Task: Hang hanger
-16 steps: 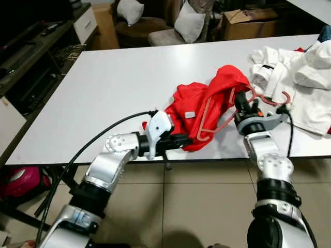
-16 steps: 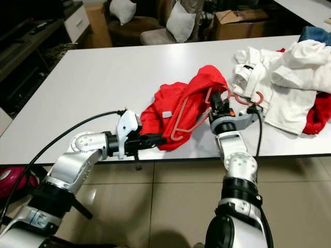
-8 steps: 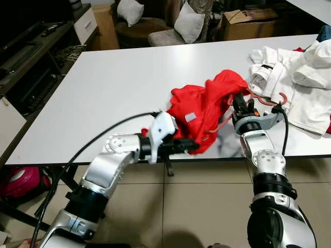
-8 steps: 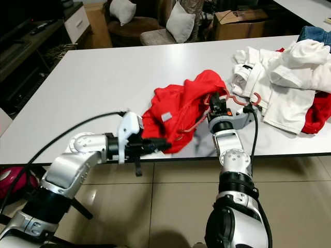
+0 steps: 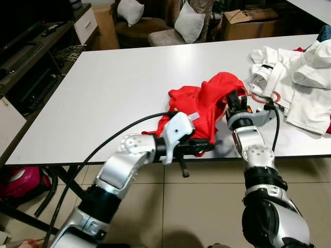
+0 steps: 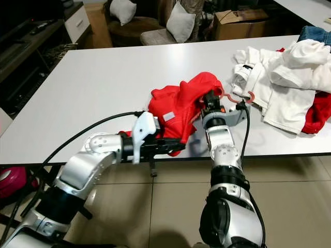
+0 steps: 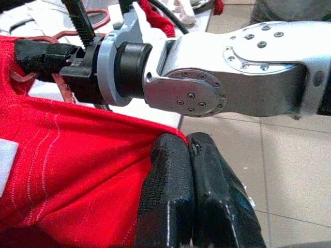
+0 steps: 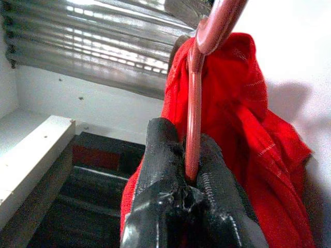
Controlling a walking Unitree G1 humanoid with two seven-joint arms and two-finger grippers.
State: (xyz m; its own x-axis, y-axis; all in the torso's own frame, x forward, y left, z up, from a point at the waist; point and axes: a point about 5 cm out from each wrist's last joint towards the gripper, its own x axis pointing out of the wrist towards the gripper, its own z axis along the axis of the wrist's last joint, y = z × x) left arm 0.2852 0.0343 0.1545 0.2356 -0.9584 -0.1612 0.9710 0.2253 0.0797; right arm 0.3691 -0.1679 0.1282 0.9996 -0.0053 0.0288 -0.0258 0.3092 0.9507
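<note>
Even, soft room light is falling on the white surface (image 5: 119,88), which is reading bright but not blown out. A faint grey shadow is lying on it just beside the red garment (image 5: 204,103), toward the near edge. The floor tiles (image 5: 207,206) are giving back a dull sheen. The room beyond the far left corner is sinking into dimness. Both eye views are staying sharp, with little blur. In the left wrist view the left tool (image 7: 191,150) is looming large and slightly soft, while in the right wrist view the background is blurring and the white tabletop is glaring.
</note>
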